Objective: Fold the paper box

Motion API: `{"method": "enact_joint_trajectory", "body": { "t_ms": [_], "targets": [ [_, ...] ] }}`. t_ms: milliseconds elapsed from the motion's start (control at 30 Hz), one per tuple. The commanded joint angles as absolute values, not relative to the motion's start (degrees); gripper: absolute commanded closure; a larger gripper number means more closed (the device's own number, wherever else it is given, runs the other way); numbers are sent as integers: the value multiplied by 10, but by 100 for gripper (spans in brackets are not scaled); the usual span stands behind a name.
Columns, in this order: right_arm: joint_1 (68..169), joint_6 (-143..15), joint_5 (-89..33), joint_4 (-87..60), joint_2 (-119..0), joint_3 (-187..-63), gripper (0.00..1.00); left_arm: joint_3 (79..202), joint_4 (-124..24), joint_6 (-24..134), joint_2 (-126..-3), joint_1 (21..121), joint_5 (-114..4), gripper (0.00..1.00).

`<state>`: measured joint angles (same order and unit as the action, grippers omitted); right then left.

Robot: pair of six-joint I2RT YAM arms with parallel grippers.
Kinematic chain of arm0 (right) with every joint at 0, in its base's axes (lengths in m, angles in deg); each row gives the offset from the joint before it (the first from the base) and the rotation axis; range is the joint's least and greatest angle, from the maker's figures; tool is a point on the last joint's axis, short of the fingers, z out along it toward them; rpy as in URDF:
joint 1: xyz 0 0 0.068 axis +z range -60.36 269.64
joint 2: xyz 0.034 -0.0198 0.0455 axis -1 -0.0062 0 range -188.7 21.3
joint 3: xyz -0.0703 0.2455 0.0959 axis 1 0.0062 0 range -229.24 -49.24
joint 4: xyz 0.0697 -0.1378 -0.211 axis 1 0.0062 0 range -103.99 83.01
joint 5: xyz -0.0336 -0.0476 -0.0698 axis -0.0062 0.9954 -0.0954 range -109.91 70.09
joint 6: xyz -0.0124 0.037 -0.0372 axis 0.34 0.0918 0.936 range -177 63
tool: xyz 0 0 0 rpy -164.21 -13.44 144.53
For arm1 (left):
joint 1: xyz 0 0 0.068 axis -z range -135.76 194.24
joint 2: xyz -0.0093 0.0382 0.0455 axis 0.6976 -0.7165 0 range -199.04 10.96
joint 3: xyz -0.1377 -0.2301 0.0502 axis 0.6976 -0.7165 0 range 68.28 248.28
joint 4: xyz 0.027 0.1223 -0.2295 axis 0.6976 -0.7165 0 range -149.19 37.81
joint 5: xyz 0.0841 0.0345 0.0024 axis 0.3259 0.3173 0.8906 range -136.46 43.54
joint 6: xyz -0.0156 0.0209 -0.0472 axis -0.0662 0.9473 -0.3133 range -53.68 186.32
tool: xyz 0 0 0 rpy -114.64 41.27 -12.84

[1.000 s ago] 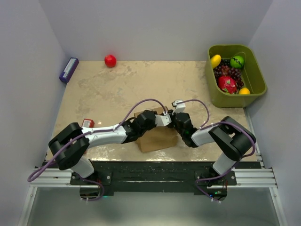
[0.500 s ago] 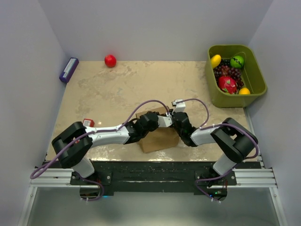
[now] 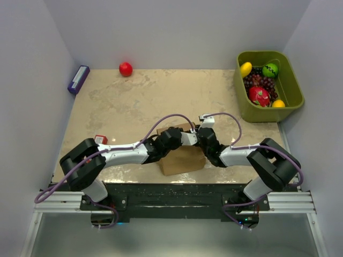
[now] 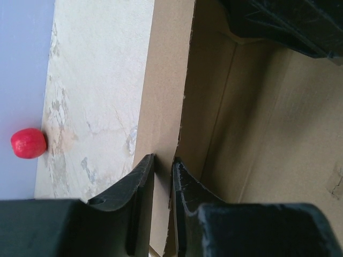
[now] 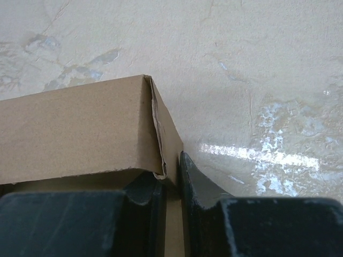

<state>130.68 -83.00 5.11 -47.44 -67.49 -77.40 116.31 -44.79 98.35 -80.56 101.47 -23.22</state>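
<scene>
The paper box (image 3: 181, 160) is set on the counter (image 3: 118, 101), close to its near edge and between the two arms. Both hands are brought together over the box's far rim. The left hand (image 4: 163, 170) is clamped on a wall of the box: the cardboard edge is pinched between its fingers, one on the outer face and one inside, where the brown interior is shown. The right hand (image 5: 170, 179) is clamped on the box at a corner, a thin wall being held between its two fingers just below a slightly torn edge.

A red ball (image 3: 125, 68) is seen at the far edge of the counter, and a purple box (image 3: 78, 79) is leaned at the far left corner. A small red box (image 3: 100, 140) is laid beside the left arm. A green bin (image 3: 293, 80) filled with fruit is placed at the far right.
</scene>
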Motion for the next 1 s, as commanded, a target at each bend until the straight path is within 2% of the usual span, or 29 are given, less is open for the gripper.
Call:
{"method": "enact_joint_trajectory", "body": {
  "t_ms": [0,767,967],
  "targets": [
    [1310,-863,159,-431,-676,-775,100,1166,-521,933,-821,1032,-299,100],
    [1320,-983,273,-322,-710,-816,100,1172,-543,922,-815,1031,-314,100],
    [1320,-956,238,-355,-714,-818,100,1187,-554,905,-827,1030,-309,100]
  ]
}}
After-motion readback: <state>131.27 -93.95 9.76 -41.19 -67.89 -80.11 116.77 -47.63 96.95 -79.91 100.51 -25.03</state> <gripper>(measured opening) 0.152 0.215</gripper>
